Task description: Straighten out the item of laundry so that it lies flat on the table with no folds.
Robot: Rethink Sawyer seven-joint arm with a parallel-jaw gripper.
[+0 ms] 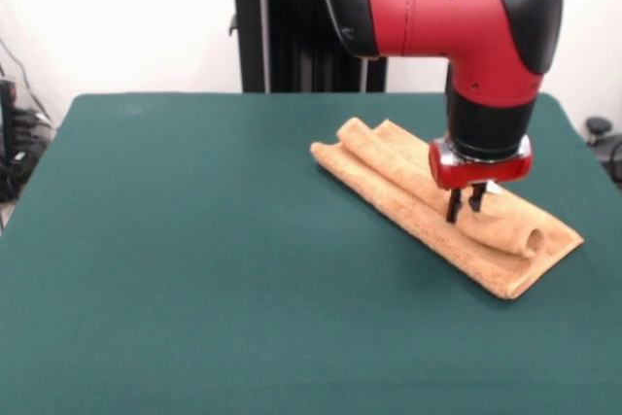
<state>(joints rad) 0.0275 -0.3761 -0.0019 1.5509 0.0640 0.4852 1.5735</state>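
We are at the grasp step: the gripper [465, 207], jaws narrow and holding nothing we can see, hangs at the rolled fold of the towel [442, 201] lying right of centre on the table [194, 240], and next we need a pinch and a pull to unroll it.

No legible text anywhere.

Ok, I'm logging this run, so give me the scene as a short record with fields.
towel: orange-tan, folded into a long strip with a rolled fold on top, not flat
table: dark green top, towel on its right part in the front view
gripper: pointing down at the rolled fold, jaws close together
task state: not yet straightened
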